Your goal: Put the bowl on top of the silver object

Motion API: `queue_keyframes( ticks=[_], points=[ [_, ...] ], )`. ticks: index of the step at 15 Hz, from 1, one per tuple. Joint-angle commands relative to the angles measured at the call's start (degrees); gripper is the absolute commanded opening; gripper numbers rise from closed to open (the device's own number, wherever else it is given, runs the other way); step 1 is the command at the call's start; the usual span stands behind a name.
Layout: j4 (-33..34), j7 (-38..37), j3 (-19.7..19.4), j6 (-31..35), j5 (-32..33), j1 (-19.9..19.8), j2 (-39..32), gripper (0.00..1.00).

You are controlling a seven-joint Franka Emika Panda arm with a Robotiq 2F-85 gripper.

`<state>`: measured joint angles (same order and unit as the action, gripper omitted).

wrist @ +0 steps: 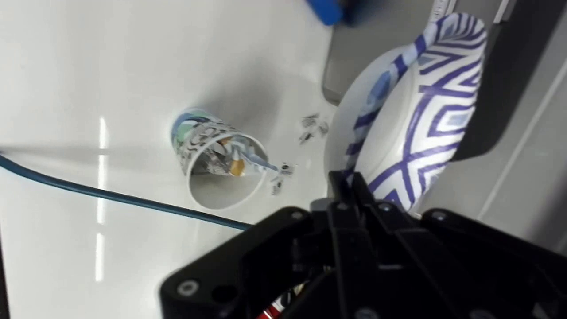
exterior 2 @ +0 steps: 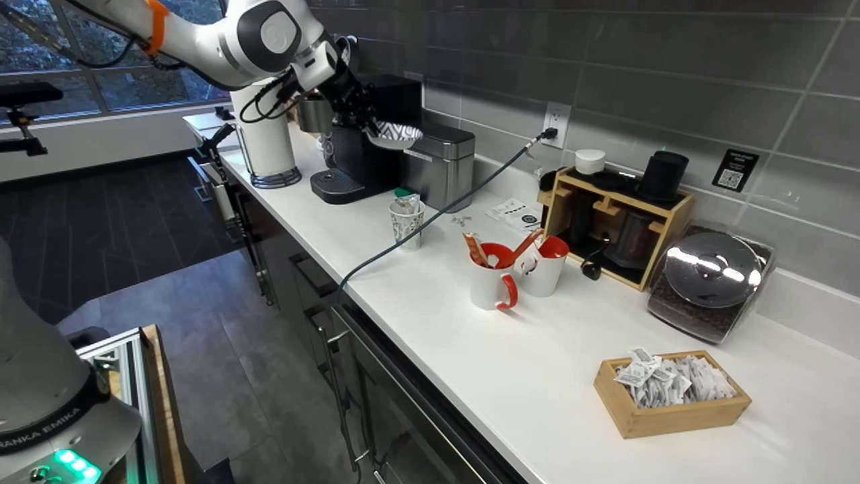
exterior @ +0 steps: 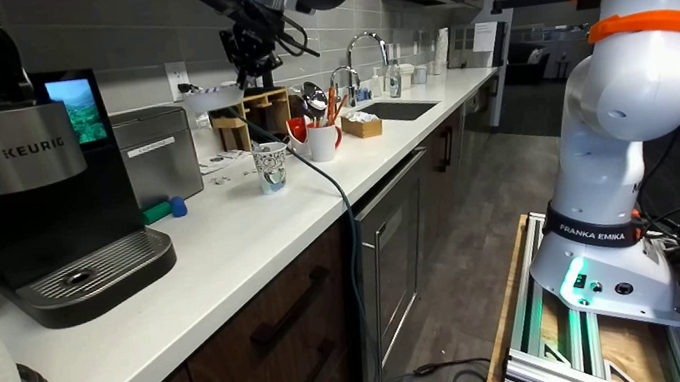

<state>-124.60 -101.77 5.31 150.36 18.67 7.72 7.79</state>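
Black two-fingered gripper (wrist: 350, 182): pinching one edge of the rim of a shallow white bowl (wrist: 425, 119) patterned in purple and blue; so off-centre a hold could let it swivel or slip if its free side meets resistance.
Bowl: in the air, near the boxy silver-grey metal appliance (exterior: 160, 154) and, as far as I can judge, beside rather than over it; in an exterior view the bowl (exterior: 215, 98) looks about level with the appliance's top, so moving sideways without more lift may ram the upper edge.
Appliance's top: releasing with the bowl only partly over it would probably tip the bowl off.
Patterned paper cup (exterior: 271, 167): upright on the white worktop (exterior 2: 537, 376), lower than the bowl; a dropped bowl could topple it.
Teal cable (wrist: 155, 206): slants up to the wall socket (exterior 2: 557, 114); a dipping wrist might snag it.
Black-and-silver coffee machine (exterior: 50, 207): just beyond the appliance; overshooting could bump it.
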Motion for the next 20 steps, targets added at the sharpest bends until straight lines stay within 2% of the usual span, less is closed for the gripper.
queue_keyframes(
  ticks=[1,2,8,12,17,18,20],
  points=[
    [4.19,-2.87,2.94,4.83,3.37,-3.45,-1.21,0.01],
    [7.35,-2.28,1.85,4.70,3.69,-2.01,-3.32,0.01],
    [24.83,3.85,2.70,0.31,-0.28,-0.76,-18.11,0.01],
    [36.38,7.84,0.62,-2.70,-3.46,2.38,-29.01,0.01],
    [44.52,11.01,-1.66,-4.53,-7.54,4.69,-36.01,0.01],
    [45.32,11.17,-2.25,-5.07,-7.87,5.11,-36.61,0.22],
    [45.26,10.76,-3.67,-5.86,-7.63,5.98,-36.57,0.35]
  ],
)
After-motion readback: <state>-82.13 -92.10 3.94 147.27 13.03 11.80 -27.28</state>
